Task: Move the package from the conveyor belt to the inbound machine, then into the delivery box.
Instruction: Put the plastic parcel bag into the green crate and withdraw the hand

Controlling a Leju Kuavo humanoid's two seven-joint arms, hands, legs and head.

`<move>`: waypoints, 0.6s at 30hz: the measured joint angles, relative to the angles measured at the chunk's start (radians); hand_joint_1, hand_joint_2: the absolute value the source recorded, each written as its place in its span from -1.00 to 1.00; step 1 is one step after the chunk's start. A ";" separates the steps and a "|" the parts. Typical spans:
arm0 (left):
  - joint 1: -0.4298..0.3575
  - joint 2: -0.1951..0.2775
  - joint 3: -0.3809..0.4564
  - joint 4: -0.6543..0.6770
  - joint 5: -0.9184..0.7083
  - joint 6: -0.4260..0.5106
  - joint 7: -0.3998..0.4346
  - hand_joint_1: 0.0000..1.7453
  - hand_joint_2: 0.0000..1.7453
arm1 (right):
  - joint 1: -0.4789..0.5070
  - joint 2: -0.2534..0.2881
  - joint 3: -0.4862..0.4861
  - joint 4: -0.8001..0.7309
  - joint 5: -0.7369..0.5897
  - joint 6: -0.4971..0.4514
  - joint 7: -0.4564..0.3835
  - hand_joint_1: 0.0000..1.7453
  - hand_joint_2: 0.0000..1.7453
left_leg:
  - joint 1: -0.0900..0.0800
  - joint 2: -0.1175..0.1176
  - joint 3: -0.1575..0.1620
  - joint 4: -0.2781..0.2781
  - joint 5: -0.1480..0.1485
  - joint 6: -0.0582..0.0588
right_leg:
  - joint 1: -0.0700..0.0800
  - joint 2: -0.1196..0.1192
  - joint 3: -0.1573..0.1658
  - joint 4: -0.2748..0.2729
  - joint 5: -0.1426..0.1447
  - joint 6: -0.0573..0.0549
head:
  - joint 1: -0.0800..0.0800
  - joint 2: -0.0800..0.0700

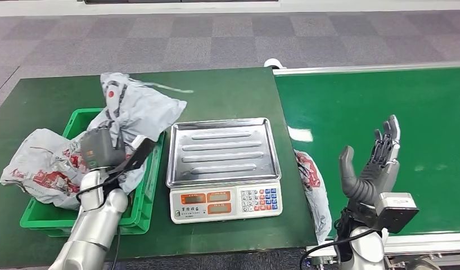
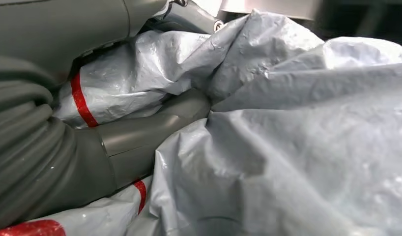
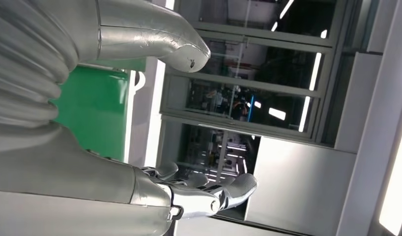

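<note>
My left hand (image 1: pixel 123 163) is above the green delivery box (image 1: pixel 139 209) on the left. In the left wrist view its thumb (image 2: pixel 140 135) presses into a fold of a grey plastic package with red stripes (image 2: pixel 287 147), and the bag is bunched between thumb and fingers. That package (image 1: pixel 135 109) drapes over the box's far rim. The scale (image 1: pixel 225 169) stands in the middle with a bare steel tray. Raised above the green conveyor belt (image 1: pixel 385 101), my right hand (image 1: pixel 374 166) has its fingers spread and holds nothing.
A second grey package (image 1: pixel 39 163) hangs over the box's left side. Another grey and red package (image 1: pixel 313 185) lies in the gap between the table edge and the belt. Grey carpet runs beyond the dark green table (image 1: pixel 228 93).
</note>
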State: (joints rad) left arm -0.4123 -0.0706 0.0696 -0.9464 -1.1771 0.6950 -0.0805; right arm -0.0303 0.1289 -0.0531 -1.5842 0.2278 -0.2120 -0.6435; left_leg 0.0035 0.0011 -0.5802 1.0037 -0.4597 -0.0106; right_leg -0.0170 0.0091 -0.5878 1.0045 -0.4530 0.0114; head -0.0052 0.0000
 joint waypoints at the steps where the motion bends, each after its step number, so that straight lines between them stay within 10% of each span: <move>1: 0.025 0.004 0.028 -0.036 -0.007 -0.005 0.001 1.00 1.00 | 0.002 0.000 -0.003 0.000 0.005 0.006 0.000 -1.00 1.00 | 0.000 0.002 0.003 -0.001 -0.002 -0.001 | 0.000 0.002 0.002 0.000 -0.001 0.000 | 0.000 0.000; 7: 0.176 -0.006 0.088 -0.246 -0.073 -0.073 -0.005 0.82 1.00 | 0.004 0.000 -0.017 0.000 0.018 0.017 0.000 -1.00 1.00 | -0.001 0.005 0.014 -0.003 -0.007 -0.001 | -0.001 0.006 0.010 0.000 -0.007 -0.002 | 0.000 0.000; 11: 0.257 -0.030 0.065 -0.342 -0.082 -0.106 0.002 -1.00 1.00 | -0.003 0.000 -0.026 -0.001 0.023 0.023 0.003 -1.00 1.00 | -0.001 0.004 0.013 -0.003 -0.007 -0.002 | 0.001 0.004 0.010 0.000 -0.008 -0.002 | 0.000 0.000; 18: 0.336 -0.047 -0.018 -0.461 -0.063 -0.130 -0.002 -1.00 1.00 | 0.007 0.002 -0.039 -0.009 0.024 0.025 0.008 -1.00 1.00 | -0.001 0.002 0.012 -0.002 -0.006 -0.003 | 0.001 0.003 0.009 0.000 -0.007 -0.003 | 0.000 0.000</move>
State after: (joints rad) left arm -0.0761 -0.1173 0.0511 -1.4077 -1.2398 0.5648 -0.0821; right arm -0.0231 0.1306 -0.0917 -1.5935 0.2523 -0.1873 -0.6355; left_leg 0.0029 0.0034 -0.5677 1.0012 -0.4661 -0.0132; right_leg -0.0156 0.0120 -0.5785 1.0043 -0.4604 0.0086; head -0.0054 0.0000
